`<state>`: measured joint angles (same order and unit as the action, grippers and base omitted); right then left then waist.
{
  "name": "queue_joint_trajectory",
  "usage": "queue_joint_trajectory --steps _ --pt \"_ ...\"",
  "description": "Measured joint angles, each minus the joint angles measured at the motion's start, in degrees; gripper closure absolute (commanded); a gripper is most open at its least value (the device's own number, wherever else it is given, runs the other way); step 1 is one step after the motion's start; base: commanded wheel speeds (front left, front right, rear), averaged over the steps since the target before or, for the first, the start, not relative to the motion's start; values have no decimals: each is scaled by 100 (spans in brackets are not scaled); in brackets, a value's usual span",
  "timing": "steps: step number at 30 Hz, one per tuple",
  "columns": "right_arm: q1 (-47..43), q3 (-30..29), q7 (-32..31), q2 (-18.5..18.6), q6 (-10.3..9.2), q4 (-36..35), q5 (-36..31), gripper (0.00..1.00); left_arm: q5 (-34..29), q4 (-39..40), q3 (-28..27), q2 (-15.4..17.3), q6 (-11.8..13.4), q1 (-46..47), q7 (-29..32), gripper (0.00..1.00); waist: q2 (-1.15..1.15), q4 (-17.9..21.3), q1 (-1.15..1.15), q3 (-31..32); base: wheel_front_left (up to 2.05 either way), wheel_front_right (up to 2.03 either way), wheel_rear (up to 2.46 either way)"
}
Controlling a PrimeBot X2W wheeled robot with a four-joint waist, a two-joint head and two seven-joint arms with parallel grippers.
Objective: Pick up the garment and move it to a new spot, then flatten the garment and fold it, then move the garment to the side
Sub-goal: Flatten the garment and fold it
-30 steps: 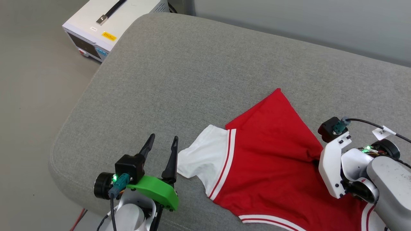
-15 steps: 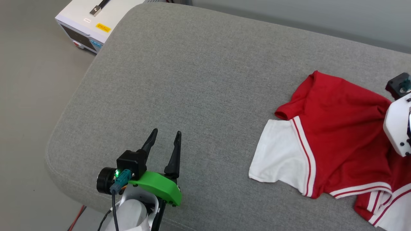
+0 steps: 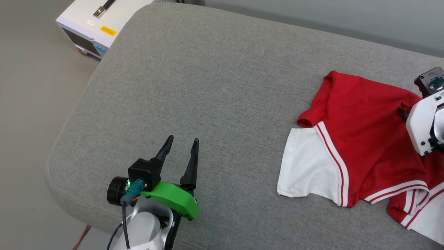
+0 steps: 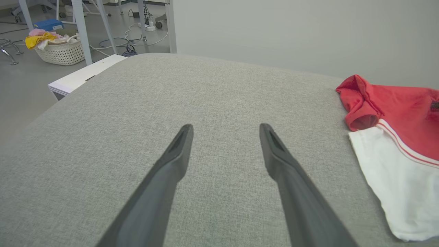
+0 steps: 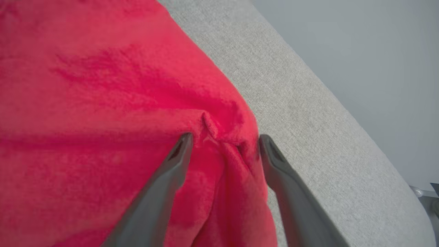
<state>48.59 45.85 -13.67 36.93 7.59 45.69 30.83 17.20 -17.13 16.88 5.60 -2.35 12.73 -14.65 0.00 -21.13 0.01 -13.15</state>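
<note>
A wide grey cushion (image 3: 215, 86) carries the garment (image 3: 360, 139), crumpled at your right end, one white sleeve (image 3: 307, 163) lying flat. It looks light, limp and unslippery; pinch hems or shoulder seams, not loose middle cloth. The left gripper (image 3: 182, 139) has its fingers apart over bare cushion. The right gripper (image 5: 223, 140) has its fingers apart too, straddling a red pucker (image 5: 210, 126) without clamping it.

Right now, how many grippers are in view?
2. The left gripper is open above the grey cushion, left of the garment; the right gripper is open, its jaws either side of a red fold of it.
</note>
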Motion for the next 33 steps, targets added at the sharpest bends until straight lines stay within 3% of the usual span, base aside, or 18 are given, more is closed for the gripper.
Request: queue_joint_trajectory --steps 8,14,18,25,33 --pt "-221 -375 1341 -292 0 29 503 0 46 -64 0 19 -88 -50 0 0 0 267 0 405 0 0 0" --pt "-810 -1062 2480 -471 -4 -455 687 0 220 -69 -10 37 -146 -236 0 0 0 665 -1 777 0 0 0" --pt "-1374 -1584 2708 -625 -4 -891 673 0 291 -47 -26 37 -151 -352 0 0 0 909 -1 955 0 0 0" --pt "-2705 -3026 2811 -1031 -5 -1971 168 0 354 94 -90 33 -197 -471 0 0 0 1355 -1 1176 0 0 0" --pt "-4381 -4267 2804 -2007 -5 -3490 -698 0 335 301 -272 -20 -254 -704 -1 0 0 1693 -1 1314 0 0 0"
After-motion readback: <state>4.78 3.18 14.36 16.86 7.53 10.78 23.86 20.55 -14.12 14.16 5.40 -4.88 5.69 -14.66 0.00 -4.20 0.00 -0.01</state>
